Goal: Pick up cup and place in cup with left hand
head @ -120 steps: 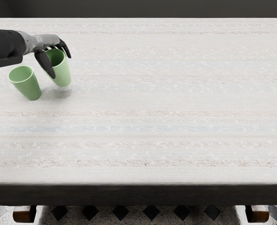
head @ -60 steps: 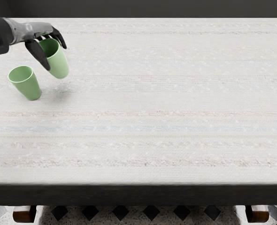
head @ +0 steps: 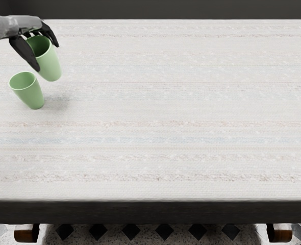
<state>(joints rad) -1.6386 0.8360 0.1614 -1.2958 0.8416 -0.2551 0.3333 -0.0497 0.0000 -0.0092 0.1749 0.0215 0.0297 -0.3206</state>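
The left hand (head: pixel 29 23) reached in over the table (head: pixel 166 127) from its left side, near the far edge, and it was clamped on the held cup (head: pixel 50 65). The dark thumb (head: pixel 25 52) ran down the cup's left side, while the fingers (head: pixel 53 38) arched over the rim and bent down at its far side, so that the green cup hung beneath the hand and a little to the right of the palm. Its mouth faced up and its body leaned, the base pointing right and toward the table's near edge. The cup was off the tabletop, with a soft shadow (head: pixel 58 102) lying on the pale striped surface below it. The standing cup (head: pixel 29 96), also green, stood upright on the table toward the left, closer to the near edge than the held cup. The 2 cups were near each other but apart, the held cup higher, farther back and to the right, and the thumb's tip was above and just beside the standing cup's rim in the view. Under the near edge, 2 brown blocks (head: pixel 26 233) showed over a speckled floor (head: pixel 148 240) patterned with dark diamonds.
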